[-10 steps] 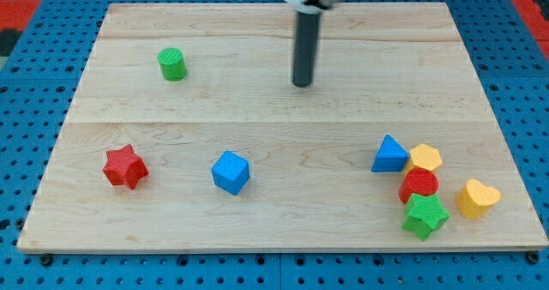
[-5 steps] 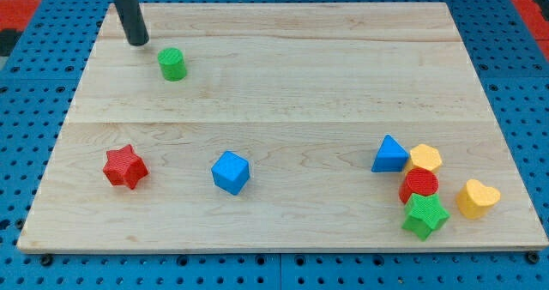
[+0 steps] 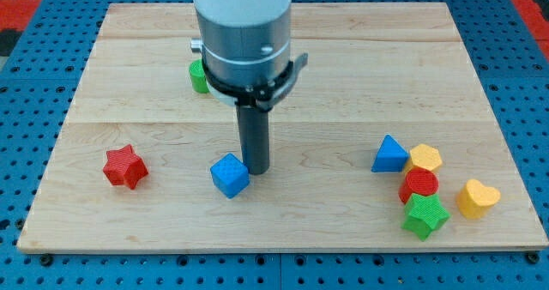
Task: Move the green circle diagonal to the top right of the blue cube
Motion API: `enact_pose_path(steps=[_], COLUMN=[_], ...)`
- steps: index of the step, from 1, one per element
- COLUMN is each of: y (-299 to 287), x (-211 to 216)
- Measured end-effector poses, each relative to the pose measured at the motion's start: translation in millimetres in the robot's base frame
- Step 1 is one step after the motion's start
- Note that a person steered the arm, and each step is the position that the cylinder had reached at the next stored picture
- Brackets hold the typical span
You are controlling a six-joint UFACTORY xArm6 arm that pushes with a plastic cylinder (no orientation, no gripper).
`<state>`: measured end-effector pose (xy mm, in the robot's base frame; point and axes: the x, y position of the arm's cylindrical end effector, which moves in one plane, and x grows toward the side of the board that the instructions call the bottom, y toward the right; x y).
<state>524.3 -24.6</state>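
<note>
The green circle [image 3: 198, 75] stands on the wooden board [image 3: 360, 84] at the upper left of centre, half hidden behind the arm's grey body. The blue cube [image 3: 230, 175] sits at the lower left of centre. My tip [image 3: 256, 170] rests on the board just right of the blue cube, touching or almost touching its upper right edge. The green circle is well above the cube and slightly to its left.
A red star [image 3: 124, 166] lies at the left. At the lower right sits a cluster: a blue triangle [image 3: 390, 154], a yellow hexagon [image 3: 425, 158], a red circle [image 3: 419, 184], a green star [image 3: 425, 216] and a yellow heart [image 3: 476, 198].
My tip swept from the board's top centre to the top left, then down to the blue cube's right side. The green circle shifted right. The blue cube barely moved.
</note>
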Motion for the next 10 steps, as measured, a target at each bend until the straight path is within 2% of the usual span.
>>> enact_pose_path(steps=[1, 2, 4, 5, 6, 8, 9, 10], y=[-20, -65, -154, -150, -88, -63, -85, -123], x=[0, -37, -140, -168, -127, -87, -88, -110])
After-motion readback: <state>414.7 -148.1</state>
